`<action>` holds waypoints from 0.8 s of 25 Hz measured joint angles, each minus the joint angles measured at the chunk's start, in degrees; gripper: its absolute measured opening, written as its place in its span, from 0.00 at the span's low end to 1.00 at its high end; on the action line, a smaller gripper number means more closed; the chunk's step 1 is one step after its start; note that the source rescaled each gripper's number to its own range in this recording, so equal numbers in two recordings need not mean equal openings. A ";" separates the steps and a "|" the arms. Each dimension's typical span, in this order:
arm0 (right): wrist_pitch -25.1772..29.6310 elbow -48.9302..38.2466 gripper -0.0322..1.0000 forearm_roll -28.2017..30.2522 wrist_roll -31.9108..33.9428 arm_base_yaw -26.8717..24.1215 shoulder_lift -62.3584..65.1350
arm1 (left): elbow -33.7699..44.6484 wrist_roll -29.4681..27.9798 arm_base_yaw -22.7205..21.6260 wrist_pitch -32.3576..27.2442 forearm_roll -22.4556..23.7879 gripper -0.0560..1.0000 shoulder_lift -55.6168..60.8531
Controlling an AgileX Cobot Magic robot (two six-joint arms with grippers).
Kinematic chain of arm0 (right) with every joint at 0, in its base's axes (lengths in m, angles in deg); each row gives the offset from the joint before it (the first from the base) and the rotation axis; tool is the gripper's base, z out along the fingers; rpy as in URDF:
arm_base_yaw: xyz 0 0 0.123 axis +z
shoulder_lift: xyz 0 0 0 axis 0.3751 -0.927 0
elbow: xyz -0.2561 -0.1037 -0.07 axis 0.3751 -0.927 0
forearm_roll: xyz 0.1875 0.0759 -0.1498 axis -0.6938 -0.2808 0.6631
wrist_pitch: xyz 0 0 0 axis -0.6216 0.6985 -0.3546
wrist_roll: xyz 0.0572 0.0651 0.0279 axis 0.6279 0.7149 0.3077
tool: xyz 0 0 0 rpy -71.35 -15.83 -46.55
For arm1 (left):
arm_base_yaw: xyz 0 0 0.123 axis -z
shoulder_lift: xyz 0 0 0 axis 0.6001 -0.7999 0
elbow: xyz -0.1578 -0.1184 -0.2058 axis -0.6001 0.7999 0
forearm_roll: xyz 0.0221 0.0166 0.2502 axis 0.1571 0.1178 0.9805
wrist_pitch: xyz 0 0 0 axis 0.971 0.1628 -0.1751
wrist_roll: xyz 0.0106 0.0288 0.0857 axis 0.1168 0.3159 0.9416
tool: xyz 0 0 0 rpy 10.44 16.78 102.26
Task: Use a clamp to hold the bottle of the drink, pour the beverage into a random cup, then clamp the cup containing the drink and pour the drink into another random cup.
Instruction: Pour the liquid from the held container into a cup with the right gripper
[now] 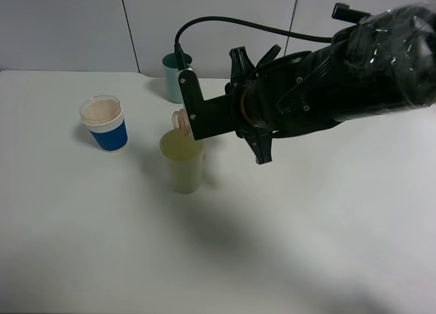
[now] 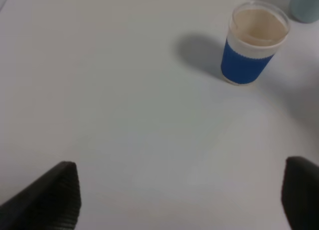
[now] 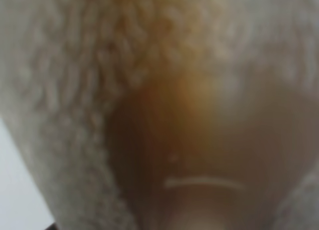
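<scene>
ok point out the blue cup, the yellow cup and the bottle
blue cup [image 1: 109, 135], exterior high view, on its blue sleeve
yellow cup [image 1: 184, 169], exterior high view, on its side wall
bottle [image 1: 180, 120], exterior high view, on its open mouth

I count three cups on the bench [image 1: 306, 225]: one blue-sleeved cup [image 1: 104, 125], one pale yellow cup [image 1: 182, 165] and one teal cup [image 1: 174, 79], the one nearest the far edge. From the left wrist I get only two of those three. I count one bottle [image 1: 180, 120], just its mouth showing from above. One black arm [image 1: 327, 75] is in my high view.
</scene>
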 joint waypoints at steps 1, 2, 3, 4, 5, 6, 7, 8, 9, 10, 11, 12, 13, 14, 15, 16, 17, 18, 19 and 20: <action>0.00 0.00 0.03 0.00 0.00 0.00 0.00 | 0.00 0.00 0.00 0.00 0.00 0.89 0.00; 0.06 0.00 0.03 0.19 0.00 0.00 0.00 | 0.00 0.00 0.00 0.00 0.00 0.89 0.00; 0.17 0.00 0.03 0.41 0.00 0.00 0.00 | 0.00 0.00 0.00 0.00 0.00 0.89 0.00; 0.52 0.00 0.03 0.59 -0.51 0.00 0.00 | 0.00 0.00 0.00 0.00 0.00 0.89 0.00; 0.95 0.00 0.03 0.79 -0.78 0.00 0.00 | 0.00 0.00 0.00 0.00 0.00 0.89 0.00; 1.28 0.00 0.03 0.91 -1.16 0.00 0.00 | 0.00 0.00 0.00 0.00 0.00 0.89 0.00; 1.42 0.00 0.03 0.99 -1.49 0.00 0.00 | 0.00 0.00 0.00 0.00 0.00 0.89 0.00; 1.52 0.00 0.03 1.05 -1.58 0.00 0.00 | 0.00 0.00 0.00 0.00 0.00 0.89 0.00; 1.52 0.00 0.03 1.24 -1.69 0.00 0.00 | 0.00 0.00 0.00 0.00 0.00 0.89 0.00; 1.54 0.00 0.03 1.39 -1.75 0.00 0.00 | 0.00 0.00 0.00 0.00 0.00 0.89 0.00; 1.59 0.00 0.03 1.49 -1.94 0.00 0.00 | 0.00 0.00 0.00 0.00 0.00 0.89 0.00; 1.71 0.00 0.03 1.65 -2.38 0.05 0.00 | 0.00 0.00 0.00 0.00 0.00 0.89 0.00; 1.97 0.00 0.03 1.73 -2.83 0.05 0.00 | 0.00 0.00 0.00 0.00 0.00 0.89 0.00; 2.22 0.00 0.03 1.73 -3.13 0.05 0.00 | 0.00 0.00 0.00 0.00 0.00 0.89 0.00; 2.51 0.00 0.03 1.73 -3.26 0.05 0.00 | 0.00 0.00 0.00 0.00 0.00 0.89 0.00; 2.75 0.00 0.03 1.73 -3.28 0.10 0.00 | 0.00 0.00 0.00 0.00 0.00 0.89 0.00; 2.86 0.00 0.03 1.73 -3.28 0.11 0.00 | 0.00 0.00 0.00 0.00 0.00 0.89 0.00; 2.82 0.00 0.03 1.73 -3.47 0.11 0.00 | 0.00 0.00 0.00 0.00 0.00 0.89 0.00; 2.82 0.00 0.03 1.73 -3.53 0.11 0.00 | 0.00 0.00 0.00 0.00 0.00 0.89 0.00; 2.94 0.00 0.03 1.73 -3.53 0.22 0.00 | 0.00 0.00 0.00 0.00 0.00 0.89 0.00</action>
